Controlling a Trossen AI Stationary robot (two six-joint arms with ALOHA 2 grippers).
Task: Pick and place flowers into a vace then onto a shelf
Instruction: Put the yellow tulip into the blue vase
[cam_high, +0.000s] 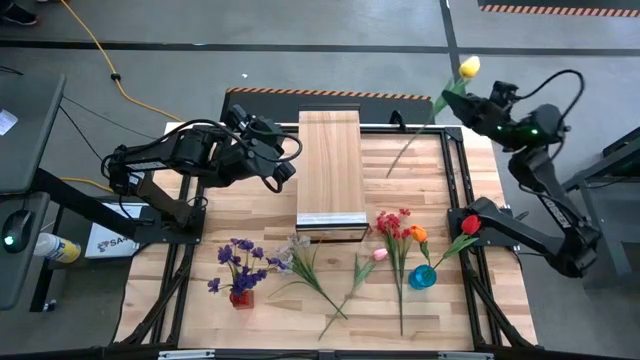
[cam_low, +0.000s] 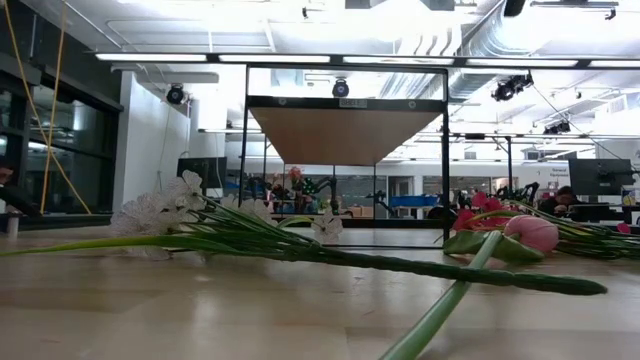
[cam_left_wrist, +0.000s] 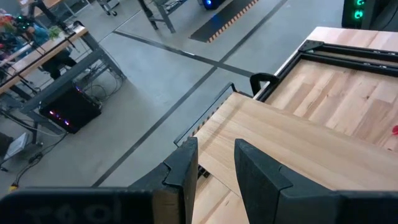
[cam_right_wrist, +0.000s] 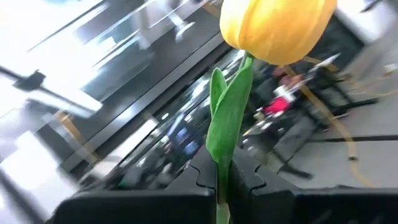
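My right gripper (cam_high: 460, 101) is raised over the table's far right corner and is shut on a yellow tulip (cam_high: 469, 67). Its green stem (cam_high: 410, 145) slants back over the table. My left gripper (cam_high: 287, 168) is open and empty beside the left side of the pale wood shelf (cam_high: 329, 165); its wrist view (cam_left_wrist: 214, 171) shows the shelf top (cam_left_wrist: 292, 134) just ahead. A blue vase (cam_high: 422, 277) at the near right holds a red tulip (cam_high: 470, 225) and an orange tulip (cam_high: 418, 233). My right gripper pinches the tulip's stem (cam_right_wrist: 222, 177) between its two fingers, in the upper part a little below the bloom (cam_right_wrist: 277, 25) and beside a leaf (cam_right_wrist: 227, 115). The fingers lie across the stem. The bloom sticks out past the fingers, and the long lower stem (cam_high: 400, 158) trails slanting behind them.
A red spray (cam_high: 393, 222), a pink tulip (cam_high: 380, 255) and a white spray (cam_high: 297, 248) lie on the slatted tabletop in front of the shelf. A red vase (cam_high: 241, 297) with purple flowers (cam_high: 240, 255) stands at the near left. The low view shows the white spray (cam_low: 160, 212) and the pink tulip (cam_low: 530, 232).
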